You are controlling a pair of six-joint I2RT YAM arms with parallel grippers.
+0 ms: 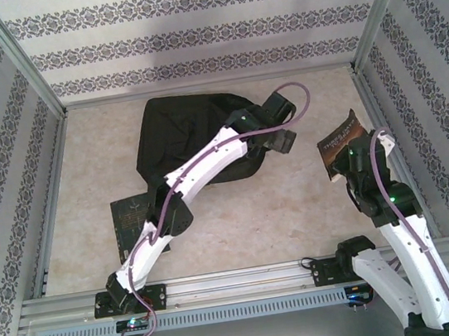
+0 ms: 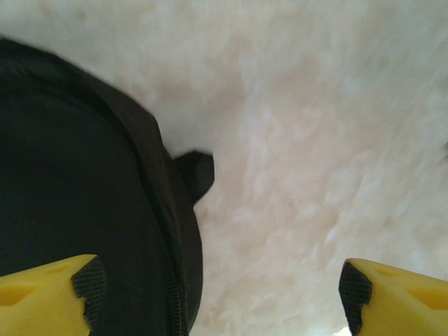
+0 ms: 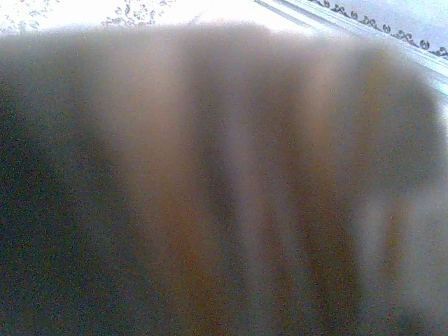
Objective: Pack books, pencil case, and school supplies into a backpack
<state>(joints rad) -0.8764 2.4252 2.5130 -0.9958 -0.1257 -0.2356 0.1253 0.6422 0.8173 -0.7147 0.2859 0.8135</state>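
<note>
The black backpack (image 1: 191,135) lies flat at the back middle of the table. My left gripper (image 1: 287,138) hovers past its right edge, open, with nothing between the yellow fingertips (image 2: 45,297). In the left wrist view the backpack (image 2: 84,196) sits to the left, its zip running under the left fingertip. My right gripper (image 1: 342,170) is shut on the lower edge of the dark brown book (image 1: 342,139), held up at the right. The brown cover (image 3: 231,196) is a blur close to the right wrist camera. A black book (image 1: 136,222) lies under my left arm. The pencil case and school supplies are out of view.
Patterned walls and metal frame posts (image 1: 370,106) close in the table on three sides. The right arm stands close to the right wall. Bare marbled tabletop (image 1: 264,212) stretches between the two arms.
</note>
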